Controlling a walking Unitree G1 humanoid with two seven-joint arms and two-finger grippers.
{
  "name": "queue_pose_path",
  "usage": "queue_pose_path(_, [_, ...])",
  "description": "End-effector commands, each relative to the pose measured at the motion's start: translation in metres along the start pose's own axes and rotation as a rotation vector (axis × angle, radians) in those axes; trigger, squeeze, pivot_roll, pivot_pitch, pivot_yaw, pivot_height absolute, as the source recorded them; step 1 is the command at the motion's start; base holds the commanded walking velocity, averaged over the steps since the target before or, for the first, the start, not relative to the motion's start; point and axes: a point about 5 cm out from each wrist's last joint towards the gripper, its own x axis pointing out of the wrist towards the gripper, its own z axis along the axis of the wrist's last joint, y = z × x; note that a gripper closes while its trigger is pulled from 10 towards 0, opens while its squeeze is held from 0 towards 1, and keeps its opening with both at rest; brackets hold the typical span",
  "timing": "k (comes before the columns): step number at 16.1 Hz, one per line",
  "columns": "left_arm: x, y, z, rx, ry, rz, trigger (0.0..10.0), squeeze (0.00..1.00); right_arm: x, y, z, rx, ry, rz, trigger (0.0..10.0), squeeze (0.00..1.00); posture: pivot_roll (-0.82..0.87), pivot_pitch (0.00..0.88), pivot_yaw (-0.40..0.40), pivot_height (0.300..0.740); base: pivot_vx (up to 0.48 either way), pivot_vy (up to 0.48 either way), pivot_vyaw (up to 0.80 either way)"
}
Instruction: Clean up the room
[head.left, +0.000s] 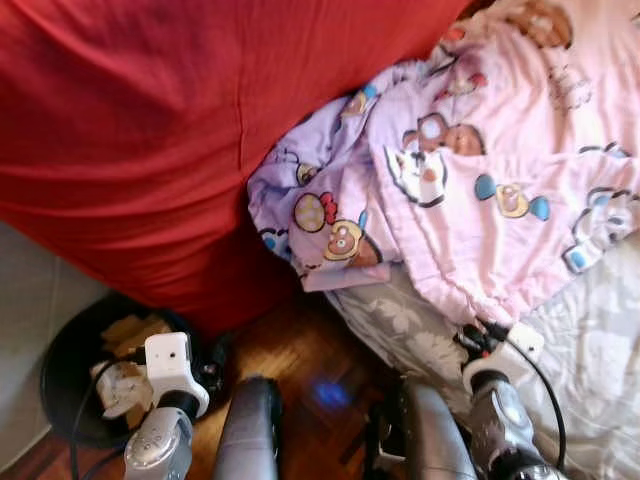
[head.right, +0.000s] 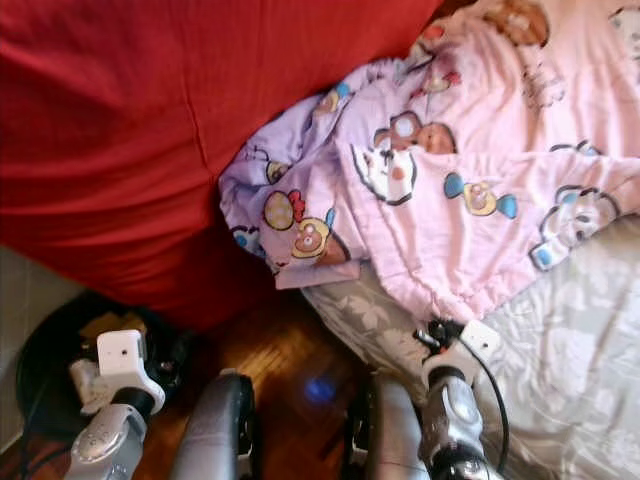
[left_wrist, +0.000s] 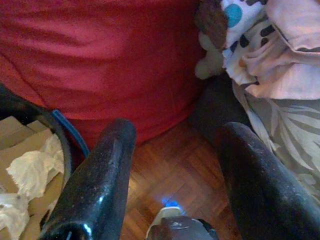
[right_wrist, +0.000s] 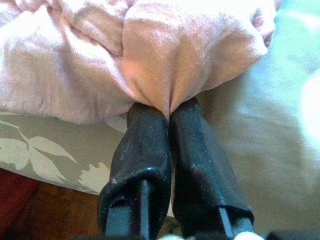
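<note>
The right gripper (right_wrist: 167, 112) pinches the near hem of a pink cartoon-print blanket (head.left: 500, 190) between pressed-together fingers (right_wrist: 142, 150), at the edge of a bed with a grey leaf-patterned sheet (head.left: 590, 370). The left gripper (left_wrist: 175, 145) hangs with fingers spread above the wooden floor (head.left: 300, 370), beside a black bin (head.left: 60, 370) holding crumpled paper (left_wrist: 30, 170). A large red cushion (head.left: 150, 130) rises at far left, touching the blanket.
</note>
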Motion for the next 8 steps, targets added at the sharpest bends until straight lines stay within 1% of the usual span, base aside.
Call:
queue_pose_path(1, [-0.008, 0.008, -0.017, -0.006, 0.056, 0.044, 10.0, 0.0, -0.008, -0.007, -0.009, -0.048, 0.012, 0.006, 10.0, 0.0, 0.1, 0.232, 0.004, 0.637, 0.0, 0.0, 0.0])
queue_pose_path(2, [-0.005, 0.013, -0.024, -0.026, 0.07, 0.082, 10.0, 0.0, -0.012, -0.012, -0.01, -0.066, -0.004, 0.008, 10.0, 0.0, 0.08, 0.219, 0.003, 0.637, 0.0, 0.0, 0.0])
queue_pose_path(3, [-0.004, 0.014, -0.026, -0.038, 0.073, 0.094, 10.0, 0.0, -0.013, -0.013, -0.01, -0.061, -0.012, 0.011, 10.0, 0.0, 0.07, 0.214, 0.003, 0.637, 0.0, 0.0, 0.0])
queue_pose_path(4, [0.0, 0.014, -0.027, -0.047, 0.074, 0.096, 10.0, 0.0, -0.015, -0.014, -0.011, -0.061, -0.024, 0.021, 10.0, 0.0, 0.06, 0.205, 0.002, 0.646, 0.0, 0.0, 0.0])
queue_pose_path(5, [0.001, 0.014, -0.027, -0.047, 0.077, 0.096, 10.0, 0.0, -0.015, -0.014, -0.012, -0.074, -0.011, 0.01, 10.0, 0.0, 0.06, 0.2, 0.001, 0.656, 0.0, 0.0, 0.0])
queue_pose_path(8, [0.008, 0.015, -0.033, -0.057, 0.086, 0.108, 10.0, 0.0, -0.013, -0.009, -0.014, -0.099, 0.008, 0.029, 10.0, 0.0, 0.05, 0.167, -0.01, 0.691, 0.0, 0.0, 0.0])
